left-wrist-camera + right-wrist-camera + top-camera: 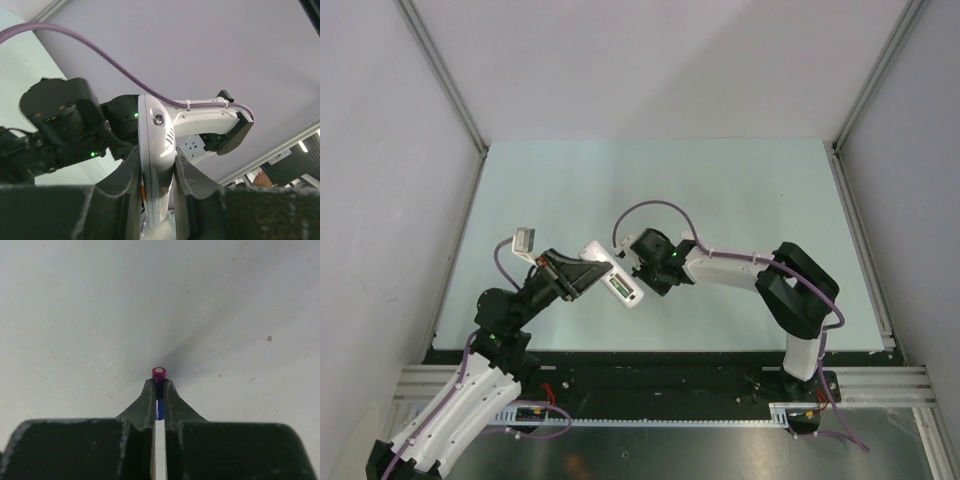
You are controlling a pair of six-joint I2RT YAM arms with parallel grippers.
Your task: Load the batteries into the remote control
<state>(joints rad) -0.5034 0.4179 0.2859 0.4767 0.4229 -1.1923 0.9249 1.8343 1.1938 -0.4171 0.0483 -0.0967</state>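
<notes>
The left gripper (pixel 600 270) is closed on the remote control (pixel 617 282) and holds it in the air above the pale table (pixel 720 190), about over the middle of the near half. In the left wrist view the remote control (pixel 157 185) is seen narrow, clamped tight between the two dark fingers (pixel 131 170), and most of its length sticks out past them. From above, a greenish patch (pixel 619 288) shows on the face turned upward, but I cannot tell what it is. The right gripper (pixel 636 262) is far below the remote control and to its right, down near the table top. This right gripper (pixel 159 385) is almost fully closed and pinches the purple battery (pixel 159 374) between its fingertips. The battery lies along the fingers, and only its round end with the light cap comes out past the tips.
</notes>
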